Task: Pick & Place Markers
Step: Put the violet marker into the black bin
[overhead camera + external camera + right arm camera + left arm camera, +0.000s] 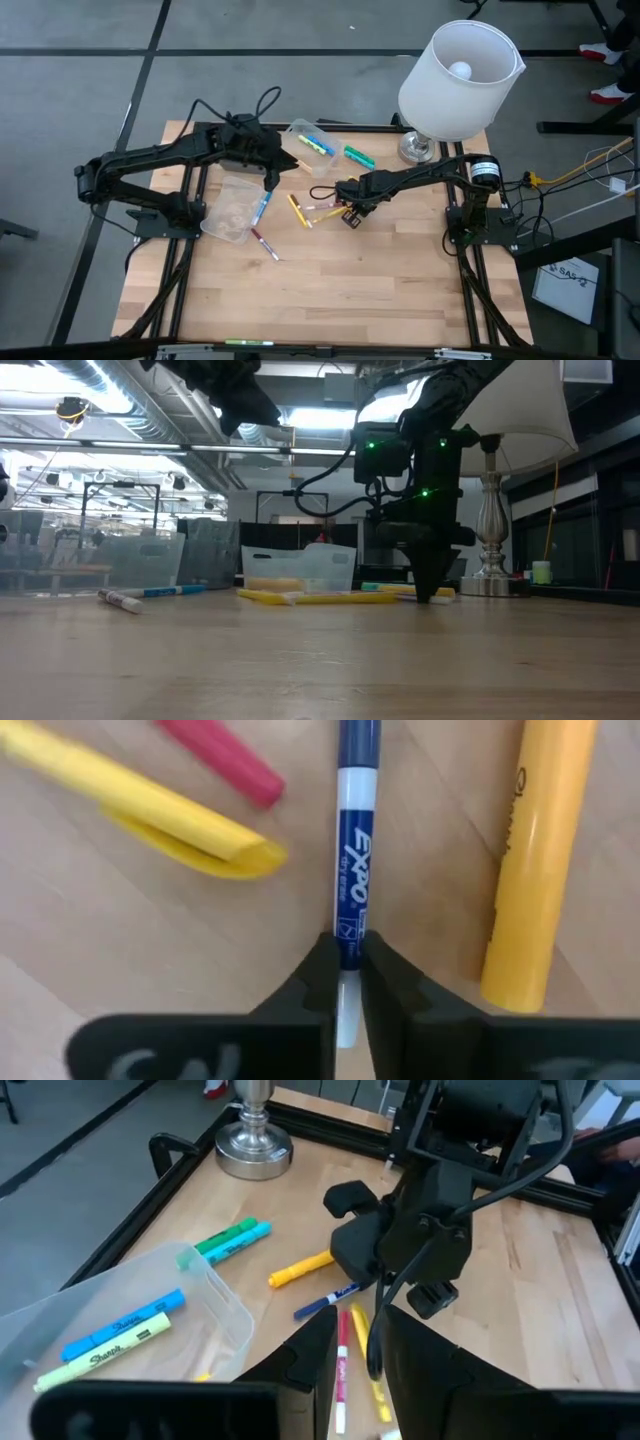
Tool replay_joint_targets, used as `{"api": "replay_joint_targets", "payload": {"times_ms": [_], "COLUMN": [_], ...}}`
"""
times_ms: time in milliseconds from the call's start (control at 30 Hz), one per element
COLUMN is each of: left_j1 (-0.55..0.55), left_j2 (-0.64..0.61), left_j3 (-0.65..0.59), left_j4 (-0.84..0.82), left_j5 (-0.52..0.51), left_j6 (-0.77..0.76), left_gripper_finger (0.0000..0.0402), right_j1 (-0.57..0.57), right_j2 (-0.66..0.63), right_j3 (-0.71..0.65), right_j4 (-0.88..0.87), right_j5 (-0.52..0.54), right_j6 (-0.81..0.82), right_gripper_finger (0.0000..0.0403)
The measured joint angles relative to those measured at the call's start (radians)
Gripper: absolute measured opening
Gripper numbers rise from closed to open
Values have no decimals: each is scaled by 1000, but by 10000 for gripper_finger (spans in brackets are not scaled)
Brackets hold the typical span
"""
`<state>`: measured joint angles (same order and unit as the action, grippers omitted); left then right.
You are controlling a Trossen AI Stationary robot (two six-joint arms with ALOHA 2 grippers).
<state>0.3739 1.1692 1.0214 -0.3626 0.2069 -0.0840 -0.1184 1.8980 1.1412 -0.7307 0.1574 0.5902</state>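
Markers lie scattered mid-table: a yellow one (299, 209), a pink one (325, 212), a red-and-white one (265, 243), a blue one (262, 206) and a green and blue pair (359, 156). More sit in a clear box (310, 143). My right gripper (350, 213) (342, 970) stands on the table, shut on a blue Expo marker (351, 850). My left gripper (270, 180) (355, 1355) is open and hangs well above the table near the clear box. My right gripper pinches the blue Expo marker between its two fingers, on the barrel by its white end (347, 942). The fingers (424, 582) come from above, pointing down, and lie across the marker. The marker lies flat on the wood between a yellow marker (150, 805) and an orange one (530, 870).
A second clear container (232, 208) lies left of the markers. A lamp with a white shade (458, 78) and chrome base (416, 148) stands at the far right corner. The near half of the table (330, 300) is bare wood.
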Motion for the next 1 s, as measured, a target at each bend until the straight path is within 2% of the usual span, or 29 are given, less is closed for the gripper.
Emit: {"api": "replay_joint_targets", "payload": {"times_ms": [100,233,600,800,1000], "left_j1": [1,1,1,1,1], "left_j2": [-22,-62,-166,-191,-196], "left_j3": [0,0,0,0,0], "left_j4": [-2,0,1,12,88], "left_j5": [-2,-9,-103,-136,-138], "left_j6": [-3,-2,-9,-19,-62], "left_gripper_finger": [79,77,79,77,79], "right_j1": [0,0,-15,-16,-17], "right_j2": [0,-15,-148,-208,-257], "right_j3": [3,18,25,26,27], "right_j4": [-4,-10,22,144,343], "right_j5": [0,0,5,4,4], "right_j6": [9,16,83,87,81], "right_gripper_finger": [38,23,23,22,25]}}
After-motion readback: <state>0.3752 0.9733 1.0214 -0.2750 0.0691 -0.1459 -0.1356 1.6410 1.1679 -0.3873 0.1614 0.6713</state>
